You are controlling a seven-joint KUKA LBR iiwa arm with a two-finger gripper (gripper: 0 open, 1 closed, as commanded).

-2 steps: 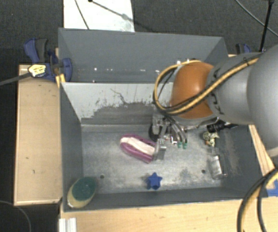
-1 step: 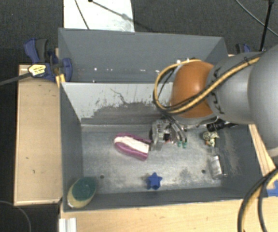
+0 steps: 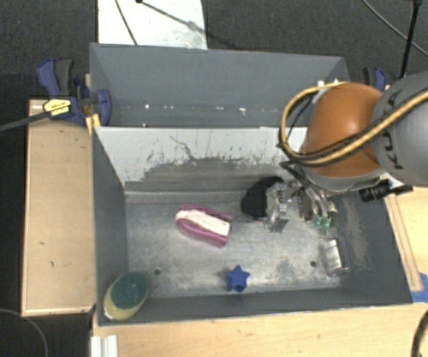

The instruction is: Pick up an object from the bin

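Gripper [image 3: 307, 236]: low over the right half of the bin [image 3: 162, 262], fingers spread, nothing between them.
Black lump [image 3: 257, 198]: by the back wall, just beside the gripper.
Pink-and-white piece [image 3: 203, 225]: mid-floor, apart from the gripper.
Blue star [image 3: 236, 278]: near the front wall.
Green round sponge [image 3: 127, 294]: front-left corner.

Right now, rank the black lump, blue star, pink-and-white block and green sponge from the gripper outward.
1. Black lump, just beside the gripper.
2. Blue star by the near wall and pink-and-white block mid-bin: too close to call.
3. Green sponge, the view's lower-left corner.
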